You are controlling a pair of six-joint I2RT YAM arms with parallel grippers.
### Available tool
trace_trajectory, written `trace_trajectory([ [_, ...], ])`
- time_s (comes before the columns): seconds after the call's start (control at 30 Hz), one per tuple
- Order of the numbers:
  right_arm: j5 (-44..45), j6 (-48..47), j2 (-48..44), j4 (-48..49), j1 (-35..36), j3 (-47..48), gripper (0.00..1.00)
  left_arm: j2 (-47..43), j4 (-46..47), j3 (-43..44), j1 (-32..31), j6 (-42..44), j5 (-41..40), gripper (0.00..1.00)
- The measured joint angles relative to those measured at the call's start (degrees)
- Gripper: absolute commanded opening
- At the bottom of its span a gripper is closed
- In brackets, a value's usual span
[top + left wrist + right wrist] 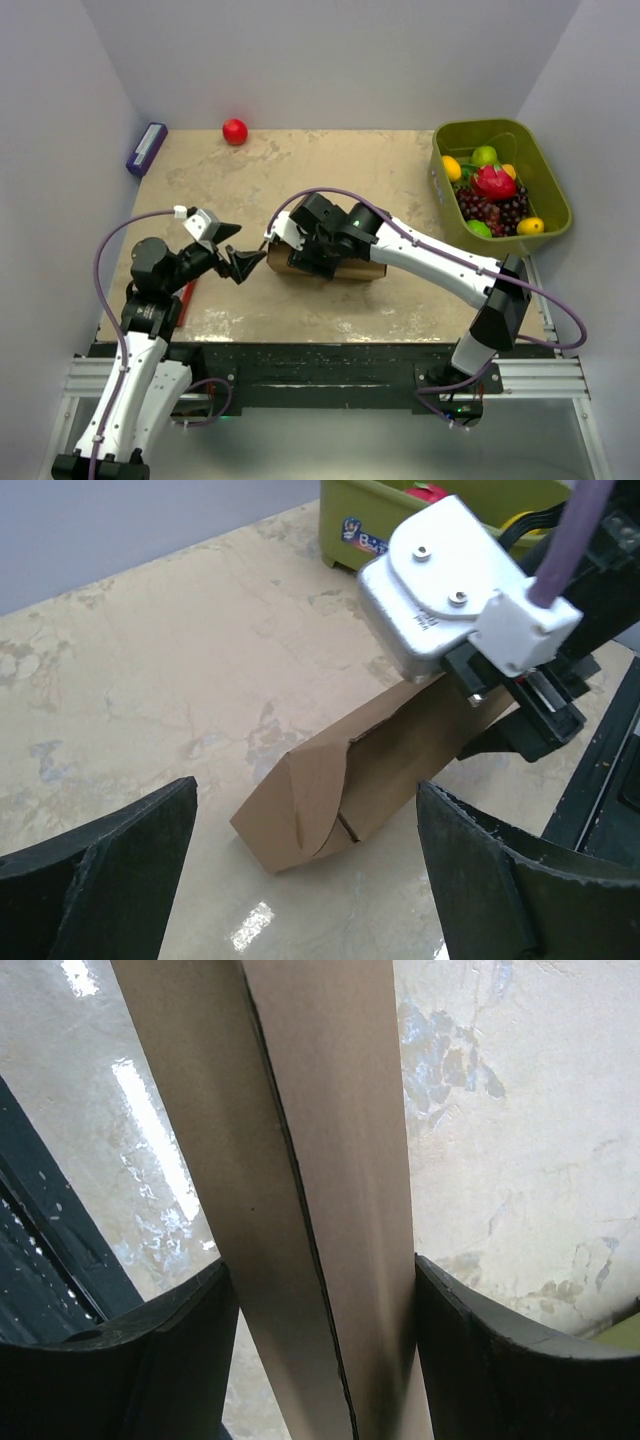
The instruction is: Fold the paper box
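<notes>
paper box [340, 790]: matt brown cardboard, smooth | table [150, 680]: mottled beige top, glossy sheen | far right bin [338, 510]: glossy green plastic | left gripper [305, 785] fingers [110, 880]: matt black plastic

The workspace is being enclosed on three sides by plain pale grey walls [330, 60]. A table [330, 170] with a worn, mottled beige top is being lit softly and evenly, and bright glare is being reflected off its glossy surface near the dark front edge [320, 352]
</notes>
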Motion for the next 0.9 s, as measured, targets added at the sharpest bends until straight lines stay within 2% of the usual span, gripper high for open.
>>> trace_trajectory([
  [0.23, -0.2, -0.2, 0.1, 0.3, 0.0, 0.0, 0.33, 4.4, 0.0, 0.0, -0.8, 0.2, -3.0, 0.86],
  [0.4, -0.2, -0.2, 0.2, 0.4, 0.0, 0.0, 0.33, 5.9, 0.1, 0.0, -1.9, 1.0, -3.9, 0.75],
  [0.63, -0.1, -0.2, 0.2, 0.7, -0.1, 0.0, 0.36, 9.0, 0.1, 0.1, -5.6, 2.0, -6.3, 0.46],
  [0.7, 0.0, -0.2, 0.2, 1.0, -0.1, -0.1, 0.39, 9.6, 0.1, 0.2, -6.5, 2.6, -7.4, 0.33],
  [0.77, 0.0, -0.1, 0.2, 1.7, -0.1, -0.3, 0.45, 10.3, 0.4, 0.4, -7.0, 2.7, -8.1, 0.19],
  [0.83, 0.3, 0.0, 0.2, 2.5, -0.2, -0.6, 0.49, 11.1, 0.9, 0.8, -7.5, 2.6, -9.2, 0.12],
  [0.87, 0.4, 0.0, 0.2, 2.8, -0.2, -0.7, 0.55, 11.4, 1.1, 1.0, -7.7, 2.8, -9.7, 0.04],
  [0.9, 0.5, 0.1, 0.2, 3.2, -0.2, -0.8, 0.57, 11.7, 1.2, 1.3, -7.9, 2.8, -10.4, 0.01],
])
